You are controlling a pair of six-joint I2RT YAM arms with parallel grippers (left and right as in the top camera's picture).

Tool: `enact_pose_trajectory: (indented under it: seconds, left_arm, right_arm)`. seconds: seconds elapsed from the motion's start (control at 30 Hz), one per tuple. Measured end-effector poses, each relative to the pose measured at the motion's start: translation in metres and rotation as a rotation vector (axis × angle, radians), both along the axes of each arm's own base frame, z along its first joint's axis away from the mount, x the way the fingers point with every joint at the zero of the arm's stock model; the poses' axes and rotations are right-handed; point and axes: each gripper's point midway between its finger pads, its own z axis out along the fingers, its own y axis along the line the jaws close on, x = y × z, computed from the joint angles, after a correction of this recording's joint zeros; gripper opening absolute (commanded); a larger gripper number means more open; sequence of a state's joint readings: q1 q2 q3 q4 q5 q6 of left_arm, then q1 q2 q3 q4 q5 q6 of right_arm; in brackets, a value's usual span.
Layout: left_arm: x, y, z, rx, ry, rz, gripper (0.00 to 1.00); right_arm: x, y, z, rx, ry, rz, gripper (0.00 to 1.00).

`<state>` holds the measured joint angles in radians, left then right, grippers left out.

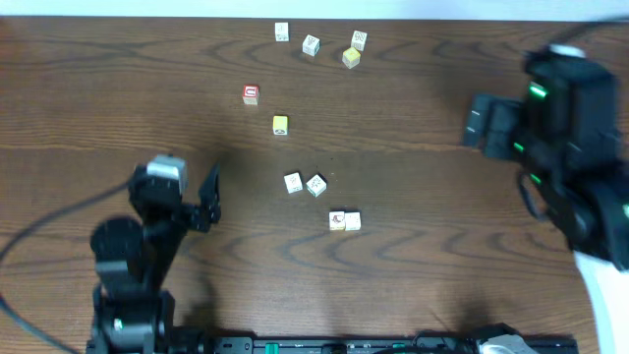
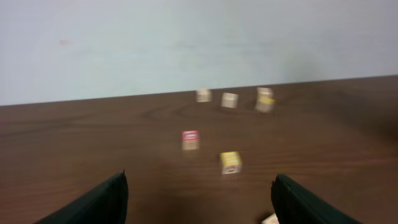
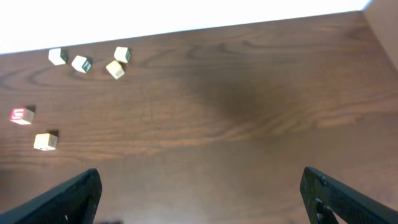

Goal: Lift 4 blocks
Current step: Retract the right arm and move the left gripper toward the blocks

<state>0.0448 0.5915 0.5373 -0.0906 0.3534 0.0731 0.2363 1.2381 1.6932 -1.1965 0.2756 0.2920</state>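
Several small white blocks lie on the dark wooden table. Two sit mid-table [image 1: 293,183] [image 1: 315,185], and a touching pair [image 1: 344,221] lies nearer the front. Three more white blocks [image 1: 282,31] [image 1: 311,45] [image 1: 359,39] lie at the far edge, also showing in the right wrist view [image 3: 81,63]. My left gripper [image 1: 182,197] [image 2: 199,205] is open and empty, left of the mid-table blocks. A white block's corner [image 2: 270,219] peeks in beside its right finger. My right gripper [image 1: 474,123] [image 3: 202,193] is open and empty over bare wood at the right.
A red cube [image 1: 251,94] [image 2: 190,139] and a yellow cube [image 1: 280,125] [image 2: 231,162] lie between the far and middle blocks. Another yellow cube [image 1: 351,57] [image 3: 114,69] sits among the far ones. The right arm's body [image 1: 575,147] fills the right side.
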Motion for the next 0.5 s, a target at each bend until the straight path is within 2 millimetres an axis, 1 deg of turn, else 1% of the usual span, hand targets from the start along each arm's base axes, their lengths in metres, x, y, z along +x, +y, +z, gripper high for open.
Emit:
enact_pose_trajectory:
  seconds: [0.07,0.1,0.17,0.23,0.3,0.4,0.5]
  left_arm:
    - [0.010,-0.005,0.002,-0.020,0.026,-0.032,0.74]
    - [0.016,-0.008,0.002,-0.036,0.031,-0.043,0.74]
    - [0.026,-0.014,-0.002,-0.078,0.045,-0.077,0.74]
    - [0.035,-0.021,-0.003,-0.112,0.047,-0.116,0.74]
    - [0.042,-0.025,-0.009,-0.135,0.068,-0.139,0.74]
    - [0.056,-0.032,-0.036,-0.168,0.188,-0.154,0.74]
    - [0.071,-0.049,-0.066,-0.185,0.349,-0.189,0.74]
  right_arm:
    - [-0.014,-0.008,0.001,0.005,0.014,-0.012,0.99]
    - [-0.021,-0.012,-0.003,0.003,0.040,-0.018,0.99]
    - [-0.028,-0.015,-0.008,-0.001,0.073,-0.023,0.99]
    - [-0.030,-0.016,-0.015,-0.006,0.107,-0.024,0.99]
    - [-0.027,-0.015,-0.020,-0.010,0.123,-0.017,0.99]
    - [-0.018,-0.014,-0.023,-0.008,0.107,-0.014,0.99]
    - [-0.009,-0.018,-0.027,-0.004,0.090,-0.030,0.99]
